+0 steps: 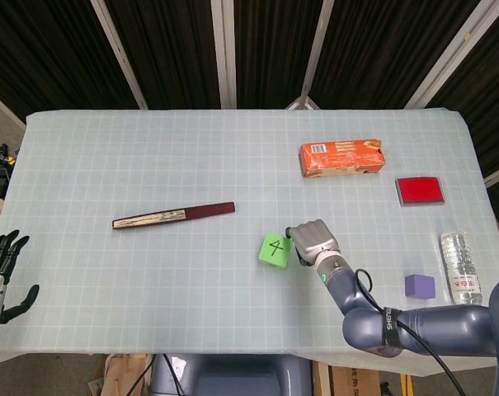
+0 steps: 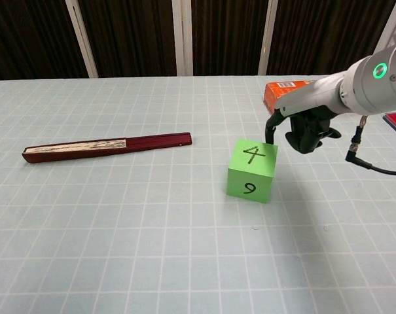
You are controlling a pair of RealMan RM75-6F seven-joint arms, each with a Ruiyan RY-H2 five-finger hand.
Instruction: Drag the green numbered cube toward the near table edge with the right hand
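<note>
We see bare worktop below the green cube, toward the frame's bottom edge. The closed fan lies well left; the purple block and bottle sit lower right.

The numbered cube sits mid-surface, the right hand just beside it on its right. A folded fan lies to the left, a carton behind.

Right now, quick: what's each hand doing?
Left hand: open, holding nothing, at the near left table edge.
Right hand: fingers curled, beside the green cube; a fingertip at its far corner, no grip visible.
</note>
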